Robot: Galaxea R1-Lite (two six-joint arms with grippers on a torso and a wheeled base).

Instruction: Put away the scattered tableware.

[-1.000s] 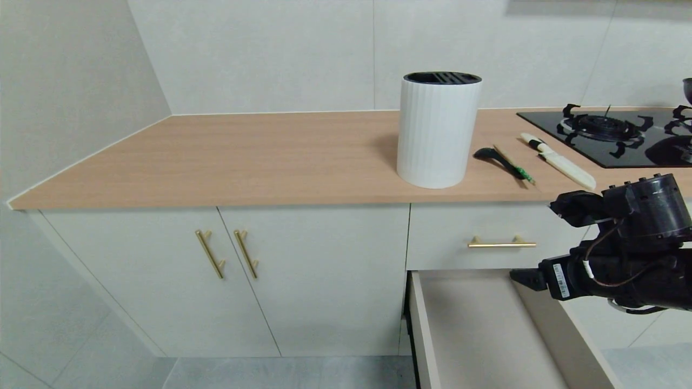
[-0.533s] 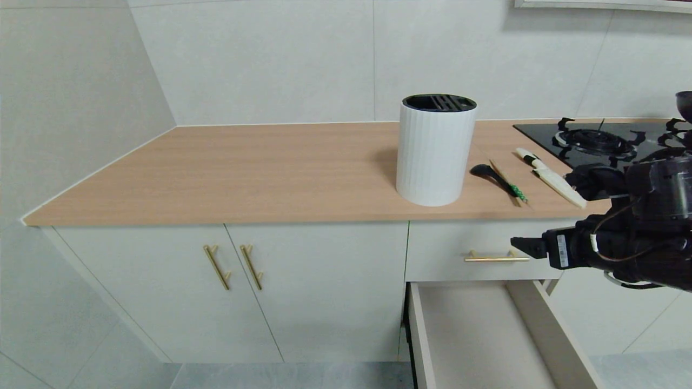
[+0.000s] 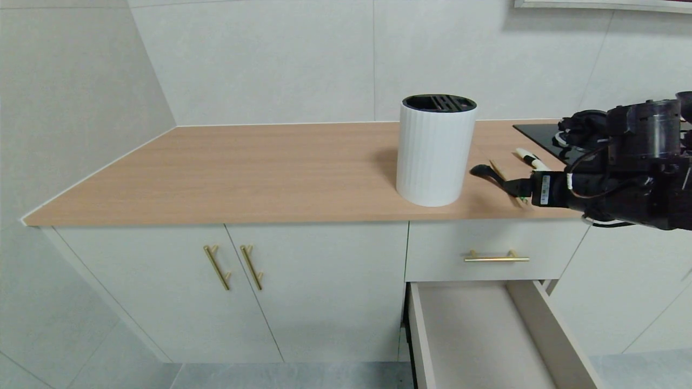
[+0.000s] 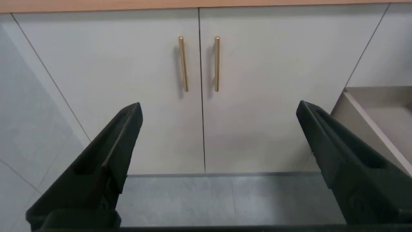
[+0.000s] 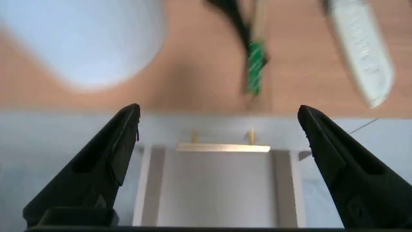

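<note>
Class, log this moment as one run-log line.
right gripper: open, over counter edge by spoon | left gripper: open, facing cabinet doors | drawer: open | knife: on counter

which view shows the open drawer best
The head view: the open drawer lies pulled out below the counter, floor and both side walls visible. The right wrist view looks down into it, blurred. The left wrist view catches one corner.

A light-brown wooden countertop (image 3: 270, 173) crosses the middle. Pale grey wall tiles (image 3: 259, 59) rise at 12 o'clock. White double cabinet doors (image 3: 303, 292) with thin golden bar handles (image 3: 217, 268) stand at 7 o'clock. An open beige drawer (image 3: 476, 335) is at 5 o'clock, and grey floor tiles (image 3: 292, 375) are at 6 o'clock.
</note>
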